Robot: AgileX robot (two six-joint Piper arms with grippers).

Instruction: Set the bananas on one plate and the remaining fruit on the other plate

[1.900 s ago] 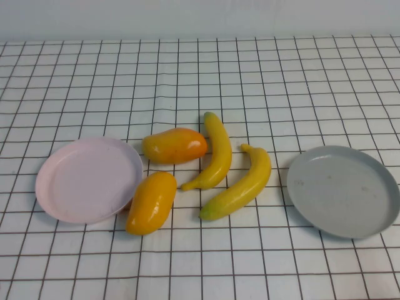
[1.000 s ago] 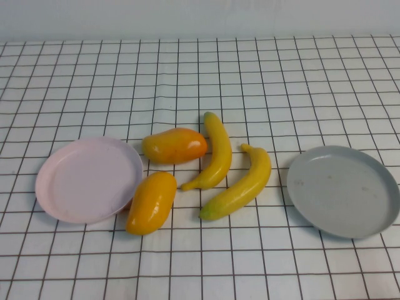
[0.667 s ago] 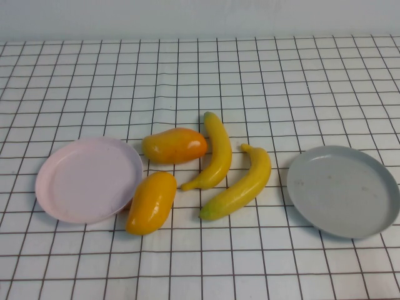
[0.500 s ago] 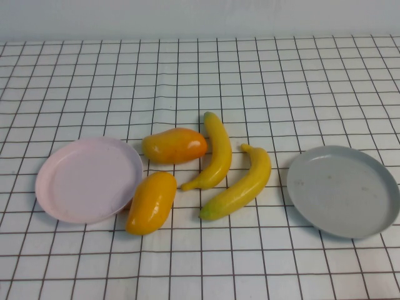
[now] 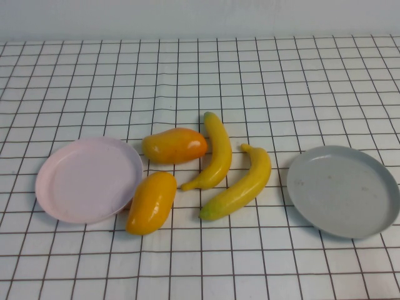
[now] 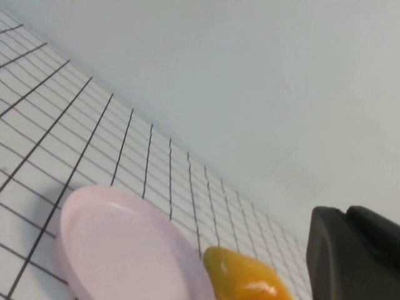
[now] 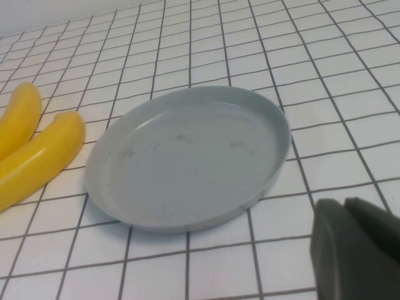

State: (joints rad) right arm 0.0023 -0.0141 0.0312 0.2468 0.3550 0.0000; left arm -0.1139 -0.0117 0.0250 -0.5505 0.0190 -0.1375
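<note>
Both bananas (image 5: pixel 234 169) and both mangoes (image 5: pixel 164 178) lie on the table (image 5: pixel 250 75) between the pink plate (image 5: pixel 87 180) and grey plate (image 5: pixel 342 190). The left tool (image 6: pixel 353 253) and right tool (image 7: pixel 353 250), both closed and empty, hang near the plates.

two glossy yellow bananas (image 5: pixel 217 152) (image 5: pixel 240 184), long and curved with greenish tips, lying side by side at the middle of the checked cloth, just apart from each other. two plump oval orange-yellow fruits with a reddish blush: one (image 5: pixel 174 145) lying crosswise just beside the nearer banana, the other (image 5: pixel 150 202) slanted, touching the rim of the pale pink plate (image 5: pixel 69 207) on the left. round shallow grey-blue plate (image 5: pixel 375 228) on the right, bare, near the bananas.
</note>
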